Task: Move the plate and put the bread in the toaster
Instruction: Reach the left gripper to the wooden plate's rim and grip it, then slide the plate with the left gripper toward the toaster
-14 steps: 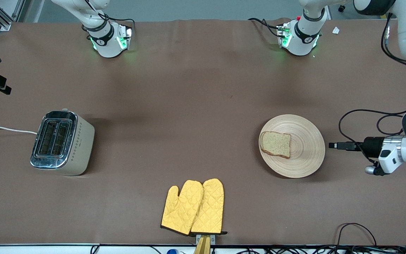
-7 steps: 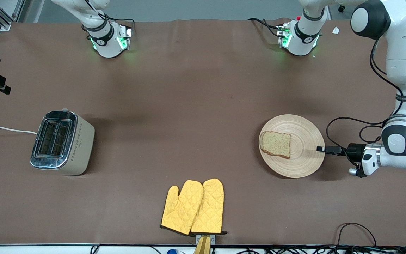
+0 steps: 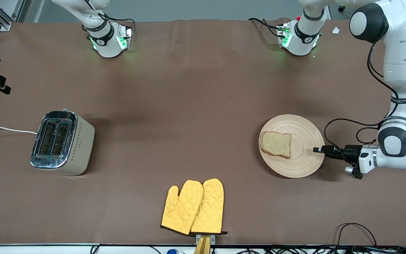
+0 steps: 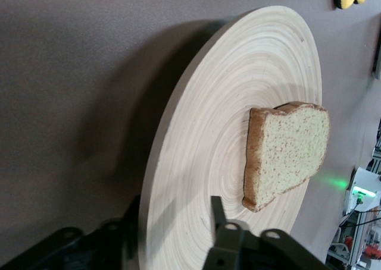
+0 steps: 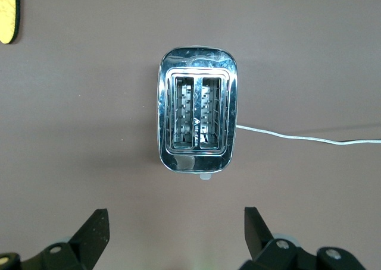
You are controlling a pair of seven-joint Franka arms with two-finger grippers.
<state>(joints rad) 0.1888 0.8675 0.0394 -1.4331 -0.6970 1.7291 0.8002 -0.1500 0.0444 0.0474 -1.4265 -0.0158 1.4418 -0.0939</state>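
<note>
The light wooden plate lies toward the left arm's end of the table with the brown bread slice on its part toward the toaster. My left gripper is low at the plate's rim, open, one finger over the plate and one outside the rim. The left wrist view shows the plate, the bread and the gripper astride the rim. The cream toaster stands at the right arm's end. My right gripper is open and empty high over the toaster, its fingers showing at the left edge of the front view.
A pair of yellow oven mitts lies near the table's front edge, nearer to the camera than the plate and toaster. The toaster's white cord runs off the table's end. Both toaster slots are empty.
My left gripper has moved in from the table's end to the plate and its fingers now straddle the rim. The plate, bread and toaster have not moved.
</note>
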